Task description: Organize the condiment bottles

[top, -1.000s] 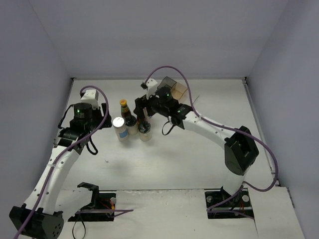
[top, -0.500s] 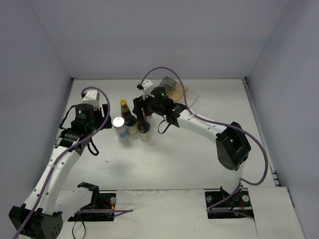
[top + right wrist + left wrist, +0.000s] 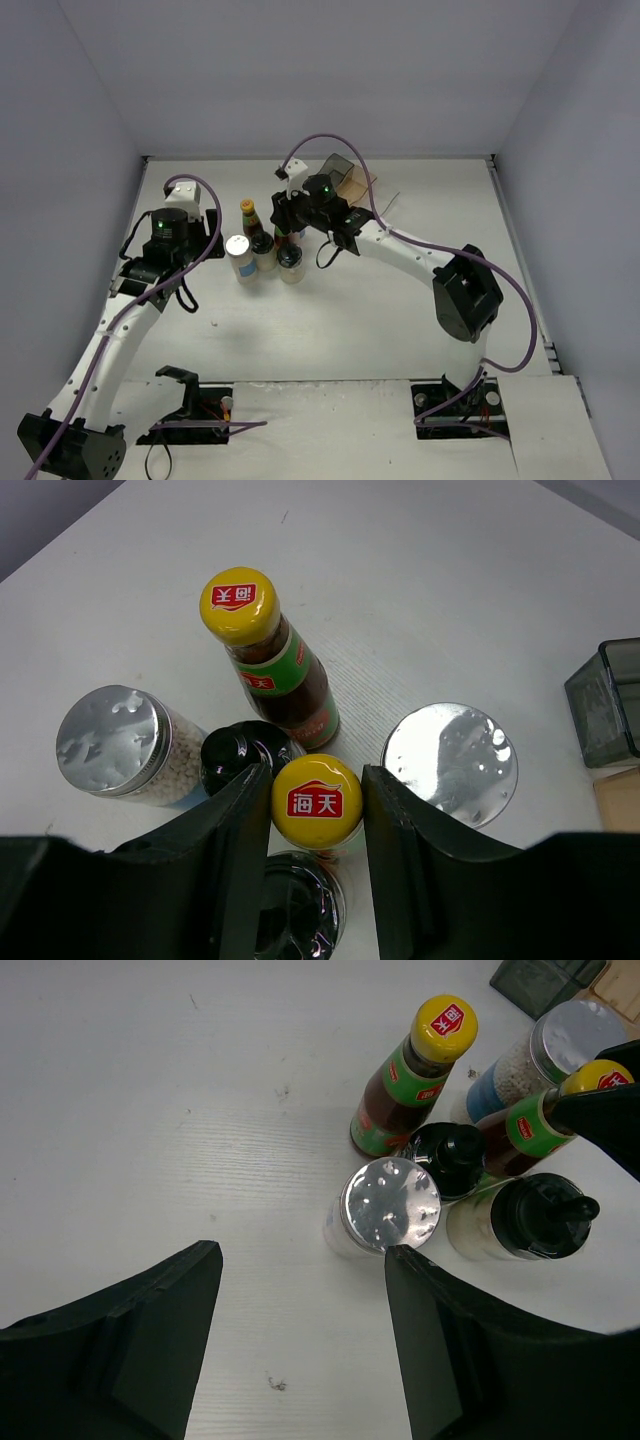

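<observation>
Fingers (image 3: pixel 235 850) of the right gripper (image 3: pixel 316 780) are clamped on one sauce bottle (image 3: pixel 317 800) at its yellow cap, which sits squarely between them in the wrist view. That bottle stands upright on the table (image 3: pixel 400 330) in the middle of a tight cluster, its long axis vertical and at a steep angle to the gripper, so the cleanest way out looks to be straight up along that axis. The crowding matters. A black-topped jar (image 3: pixel 245 760) is just beside the left-hand finger, another black-topped jar (image 3: pixel 295 910) sits under the wrist, and a silver-lidded shaker (image 3: pixel 450 763) is just beside the other finger. A second shaker (image 3: pixel 110 742) and the second sauce bottle (image 3: pixel 270 670) stand on the far side of the cluster. The smoky stepped rack (image 3: pixel 345 175) lies behind the cluster toward the back wall, and the right arm is the nearer one to it. The left gripper (image 3: pixel 300 1255) hangs spread and empty on the opposite side of the group, with one shaker just ahead of its fingers. Any sideways drag would likely tip a neighbour.
</observation>
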`<state>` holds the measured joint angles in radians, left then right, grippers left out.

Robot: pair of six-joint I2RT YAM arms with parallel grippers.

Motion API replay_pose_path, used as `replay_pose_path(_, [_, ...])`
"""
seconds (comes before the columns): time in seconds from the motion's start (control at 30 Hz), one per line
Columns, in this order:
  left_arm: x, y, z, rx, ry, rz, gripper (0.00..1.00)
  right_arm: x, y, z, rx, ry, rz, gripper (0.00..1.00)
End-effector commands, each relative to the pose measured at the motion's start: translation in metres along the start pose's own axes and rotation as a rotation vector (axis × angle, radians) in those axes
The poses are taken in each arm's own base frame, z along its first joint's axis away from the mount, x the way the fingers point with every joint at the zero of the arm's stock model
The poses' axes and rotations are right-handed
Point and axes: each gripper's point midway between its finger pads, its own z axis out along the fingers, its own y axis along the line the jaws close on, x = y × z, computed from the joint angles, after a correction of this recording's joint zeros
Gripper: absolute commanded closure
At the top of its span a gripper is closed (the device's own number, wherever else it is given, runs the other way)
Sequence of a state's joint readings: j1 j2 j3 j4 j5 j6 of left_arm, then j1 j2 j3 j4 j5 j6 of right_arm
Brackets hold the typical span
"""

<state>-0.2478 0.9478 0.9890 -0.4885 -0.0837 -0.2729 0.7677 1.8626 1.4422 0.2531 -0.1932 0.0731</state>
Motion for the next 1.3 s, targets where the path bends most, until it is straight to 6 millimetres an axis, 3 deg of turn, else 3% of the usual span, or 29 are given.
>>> replay_pose_path(0.0, [-0.029,-0.003,-0.007,0.009,-0.103,-0.007,0.34,-0.042,0.006,-0.006,0.001,-0.124,-0.029,0.82])
replay_pose_path(0.17, [-0.029,-0.003,-0.007,0.010,-0.104,-0.008,0.34,-0.055,0.003,-0.023,0.033,-0.148,-0.045,1.00])
replay_pose_path(0.5, [-0.028,-0.003,-0.008,0.010,-0.106,-0.008,0.34,-0.076,-0.009,-0.067,0.126,-0.187,-0.097,1.00])
replay_pose_path(0.9, [-0.029,-0.003,-0.009,0.011,-0.111,-0.010,0.34,-0.056,-0.043,-0.082,0.231,-0.181,-0.086,1.00])
replay_pose_path(1.27, [-0.028,-0.003,-0.008,0.012,-0.110,-0.010,0.34,-0.051,-0.071,-0.094,0.233,-0.237,-0.048,1.00])
